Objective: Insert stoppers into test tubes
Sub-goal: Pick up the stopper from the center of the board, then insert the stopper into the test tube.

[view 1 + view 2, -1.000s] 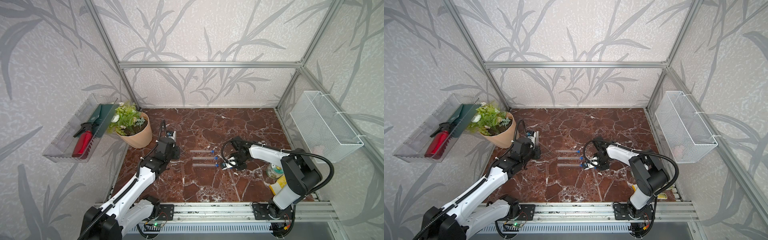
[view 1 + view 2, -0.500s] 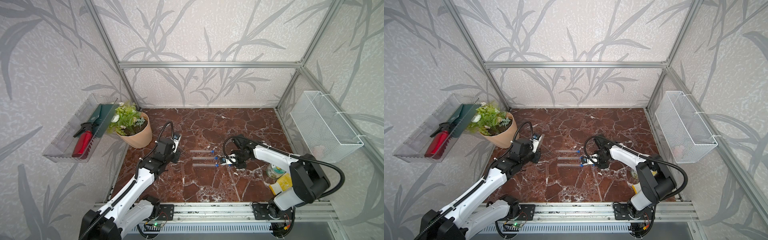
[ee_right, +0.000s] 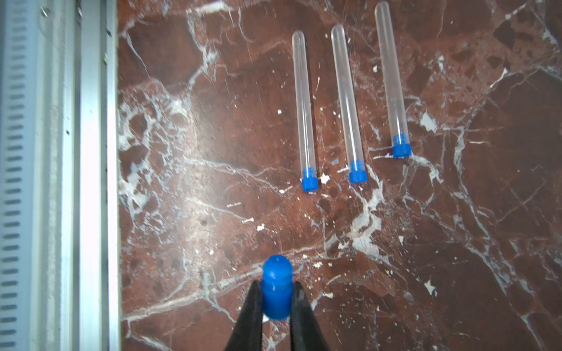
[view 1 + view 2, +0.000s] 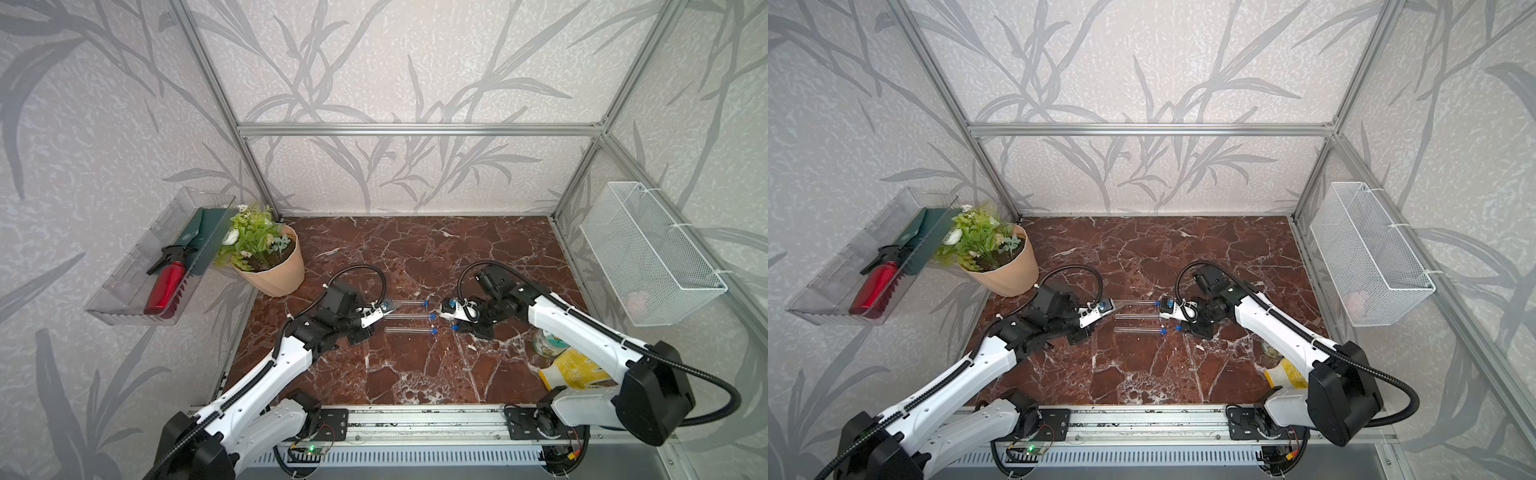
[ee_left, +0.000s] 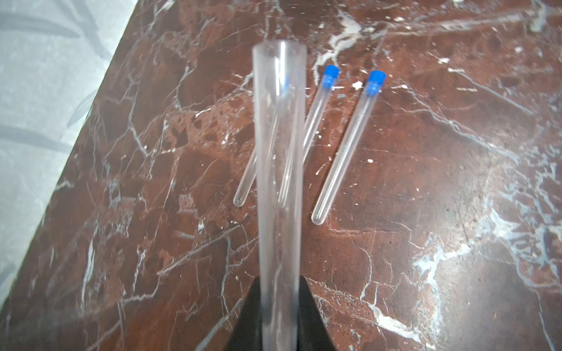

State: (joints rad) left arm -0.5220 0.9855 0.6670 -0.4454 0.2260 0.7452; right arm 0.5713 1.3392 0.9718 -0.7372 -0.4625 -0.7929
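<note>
Left wrist view: left jaws clamp an open tube (image 5: 279,182), half-hiding stoppered tubes (image 5: 346,150); right wrist view: right jaws pinch stopper (image 3: 276,288).

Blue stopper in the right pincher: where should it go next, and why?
Probably carry the blue stopper toward the open mouth of the held test tube. The right gripper pinches it, the left gripper holds the only uncapped tube, and the other three tubes are capped.

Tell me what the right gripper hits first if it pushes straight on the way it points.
Likely the marble tabletop: in the right wrist view the right gripper, shut on a stopper, points past the nearest stoppered tube, close beside it. Depth is unclear.
</note>
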